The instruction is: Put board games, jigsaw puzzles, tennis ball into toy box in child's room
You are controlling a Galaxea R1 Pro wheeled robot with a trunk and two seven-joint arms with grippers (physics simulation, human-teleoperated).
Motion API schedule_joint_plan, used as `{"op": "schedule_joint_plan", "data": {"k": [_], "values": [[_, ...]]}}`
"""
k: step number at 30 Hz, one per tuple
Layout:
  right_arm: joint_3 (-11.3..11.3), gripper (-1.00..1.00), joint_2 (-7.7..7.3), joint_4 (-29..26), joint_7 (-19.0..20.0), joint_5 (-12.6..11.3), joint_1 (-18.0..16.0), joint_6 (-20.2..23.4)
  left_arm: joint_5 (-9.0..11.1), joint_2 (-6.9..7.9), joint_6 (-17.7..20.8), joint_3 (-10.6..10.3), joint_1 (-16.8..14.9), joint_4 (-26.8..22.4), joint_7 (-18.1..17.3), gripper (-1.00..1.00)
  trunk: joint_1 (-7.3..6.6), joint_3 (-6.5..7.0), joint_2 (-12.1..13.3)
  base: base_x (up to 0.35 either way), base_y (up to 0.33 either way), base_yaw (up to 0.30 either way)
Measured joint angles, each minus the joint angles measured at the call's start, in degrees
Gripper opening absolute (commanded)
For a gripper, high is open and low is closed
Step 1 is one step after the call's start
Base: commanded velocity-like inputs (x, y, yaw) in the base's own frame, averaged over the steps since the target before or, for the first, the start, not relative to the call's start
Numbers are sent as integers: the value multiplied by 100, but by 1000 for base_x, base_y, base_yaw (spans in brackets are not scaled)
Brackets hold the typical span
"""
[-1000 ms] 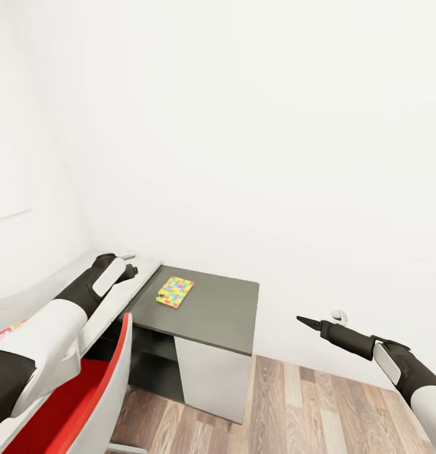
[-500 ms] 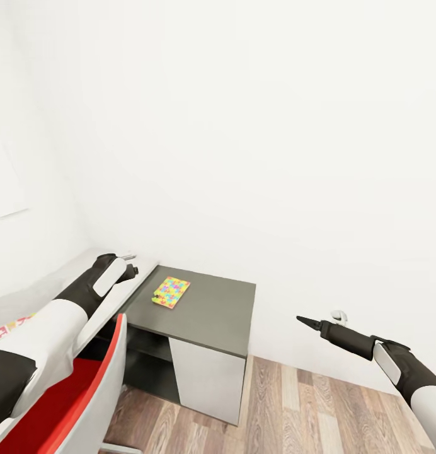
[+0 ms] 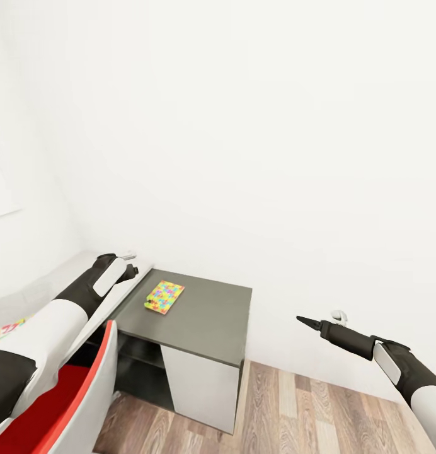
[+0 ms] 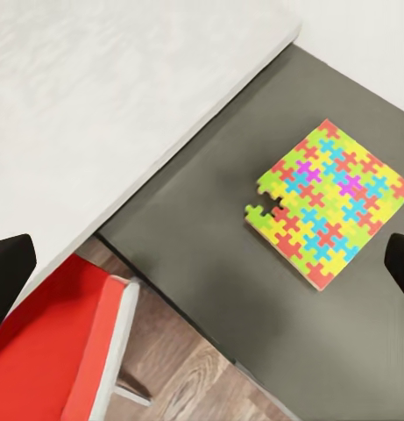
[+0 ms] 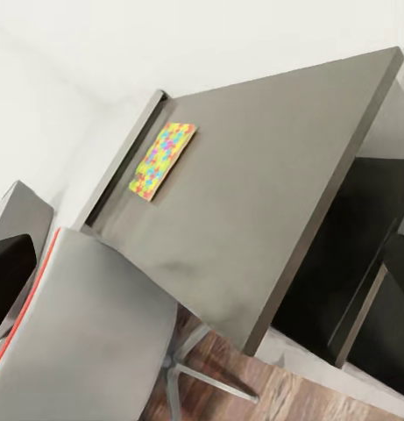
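Swinging right since 1 second ago, the view slides the jigsaw puzzle [image 3: 164,297] and dark cabinet [image 3: 205,321] leftward; left gripper [image 4: 202,263] spread wide and empty, right gripper [image 3: 301,320] state unclear.

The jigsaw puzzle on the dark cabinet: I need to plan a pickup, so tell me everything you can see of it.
The jigsaw puzzle is a thin flat square of interlocking yellow, pink, green, blue and orange pieces. It lies flat on the dark grey cabinet, near the edge beside the pale table, roughly parallel to the cabinet's edges. One corner looks notched, as if a piece is missing. Nothing else touches it.
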Motion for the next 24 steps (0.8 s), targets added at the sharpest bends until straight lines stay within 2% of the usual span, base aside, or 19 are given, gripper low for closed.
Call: {"op": "schedule_joint_plan", "data": {"k": [10, 24], "values": [[-1, 100, 0, 0, 0, 3, 0, 0, 0, 0, -1, 0, 0, 0, -1, 100, 0, 0, 1, 55, -110, 0], [0, 100, 0, 0, 0, 1, 0, 0, 1, 0, -2, 0, 0, 0, 0, 100, -1, 0, 0, 36, -11, 0]]}}
